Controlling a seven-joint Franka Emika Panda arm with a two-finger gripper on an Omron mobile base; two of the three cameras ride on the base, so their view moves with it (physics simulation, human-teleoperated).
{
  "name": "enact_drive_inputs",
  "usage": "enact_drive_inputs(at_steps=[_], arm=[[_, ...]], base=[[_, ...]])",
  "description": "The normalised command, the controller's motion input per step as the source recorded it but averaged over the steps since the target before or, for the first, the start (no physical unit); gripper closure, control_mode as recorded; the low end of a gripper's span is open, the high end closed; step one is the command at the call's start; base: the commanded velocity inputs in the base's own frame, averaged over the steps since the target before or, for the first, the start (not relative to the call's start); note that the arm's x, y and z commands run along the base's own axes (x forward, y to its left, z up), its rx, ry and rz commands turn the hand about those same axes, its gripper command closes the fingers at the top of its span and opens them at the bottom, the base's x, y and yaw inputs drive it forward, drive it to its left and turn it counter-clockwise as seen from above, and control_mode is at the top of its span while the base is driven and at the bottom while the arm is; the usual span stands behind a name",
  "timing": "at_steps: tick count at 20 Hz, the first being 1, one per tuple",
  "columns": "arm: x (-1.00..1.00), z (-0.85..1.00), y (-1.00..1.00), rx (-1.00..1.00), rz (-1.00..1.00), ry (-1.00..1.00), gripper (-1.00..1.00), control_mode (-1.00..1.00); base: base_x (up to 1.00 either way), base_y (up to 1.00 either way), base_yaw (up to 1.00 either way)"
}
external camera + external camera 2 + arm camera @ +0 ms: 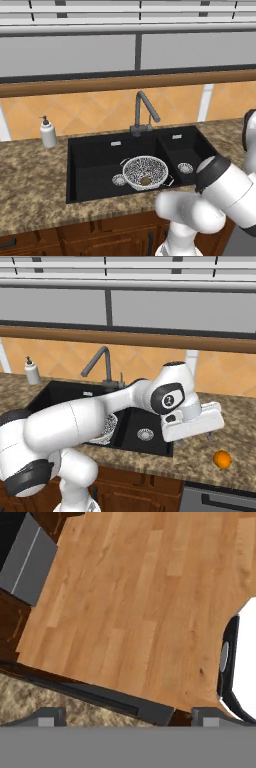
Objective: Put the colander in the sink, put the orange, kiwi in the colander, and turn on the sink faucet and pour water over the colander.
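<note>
Two basins make up the black sink (90, 170), and the colander (145, 172) is seen sitting in the larger one, beside the silver drain (118, 179). A small brown fruit, probably the kiwi (145, 181), is seen at the colander's bottom, though it is too small to be sure. The sink faucet (144, 114) is set behind the basins, its spout bent over them. A white soap dispenser (48, 133) is placed on the counter (30, 185) left of the sink. The orange (222, 459) is left on the counter, well right of the sink. The gripper (127, 717) is held over the counter edge and the wooden floor (135, 602), its fingertips spread apart with nothing between them. Much of the sink is blocked by the white arm (90, 421) in the right base view.
</note>
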Motion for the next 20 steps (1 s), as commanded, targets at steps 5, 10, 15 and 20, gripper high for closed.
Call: enact_drive_inputs(at_steps=[5, 10, 15, 20], arm=[[0.02, -0.31, -0.12, 0.03, -0.02, -0.03, -1.0, -1.0], [0.13, -0.33, -0.08, 0.02, 0.03, -0.03, -1.0, -1.0], [0.22, -0.24, -0.1, 0.03, 0.06, -0.02, -1.0, -1.0], [0.21, -0.23, -0.21, 0.06, 0.07, 0.0, -1.0, -1.0]], base=[[0.0, 0.0, 0.0], [0.0, 0.0, 0.0], [0.0, 0.0, 0.0], [0.0, 0.0, 0.0]])
